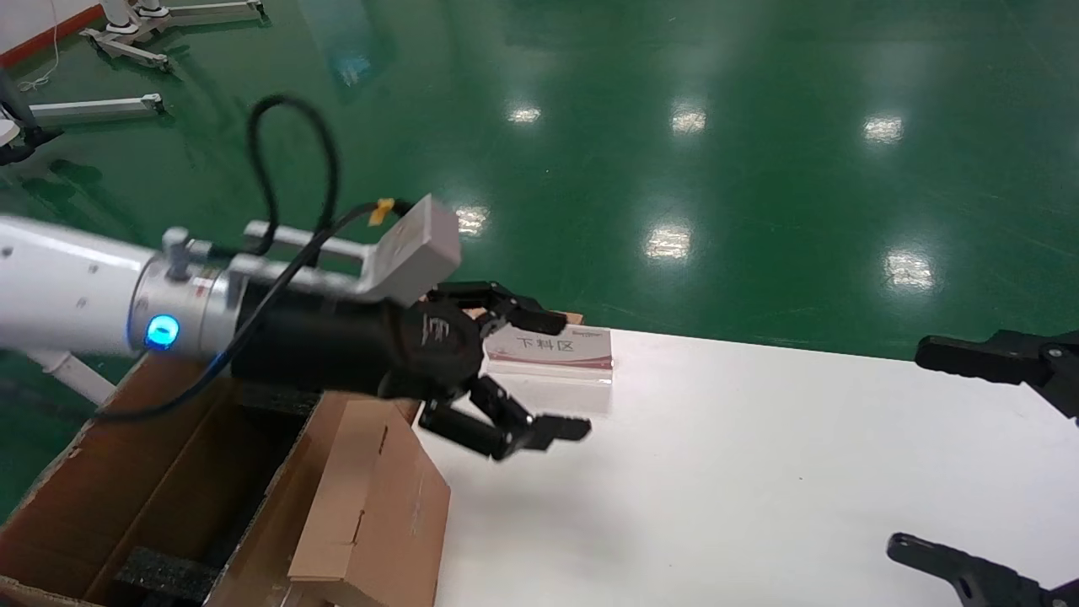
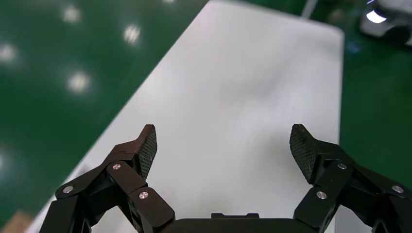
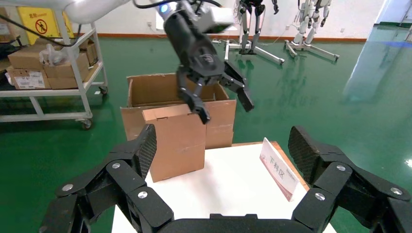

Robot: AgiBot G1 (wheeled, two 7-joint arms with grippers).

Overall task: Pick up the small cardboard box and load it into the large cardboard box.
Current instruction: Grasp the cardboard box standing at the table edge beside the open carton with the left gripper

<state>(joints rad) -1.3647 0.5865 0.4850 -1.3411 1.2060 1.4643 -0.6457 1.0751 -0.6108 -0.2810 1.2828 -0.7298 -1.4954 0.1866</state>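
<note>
The small cardboard box (image 1: 371, 506) is light tan with tuck-flap seams. It stands on edge at the white table's left edge, leaning against the large cardboard box (image 1: 169, 472); it also shows in the right wrist view (image 3: 175, 138). The large carton (image 3: 165, 90) is open, with black foam (image 1: 160, 573) inside. My left gripper (image 1: 560, 375) is open and empty, hovering above the table just right of the small box's top; it shows in its own view (image 2: 223, 145) and in the right wrist view (image 3: 226, 109). My right gripper (image 1: 915, 447) is open and empty at the table's right side (image 3: 223, 145).
A white sign card with a red band (image 1: 552, 347) stands at the table's far edge, also in the right wrist view (image 3: 278, 167). The white table (image 1: 759, 472) extends right. Green floor surrounds it. A cart with boxes (image 3: 48, 63) stands beyond the carton.
</note>
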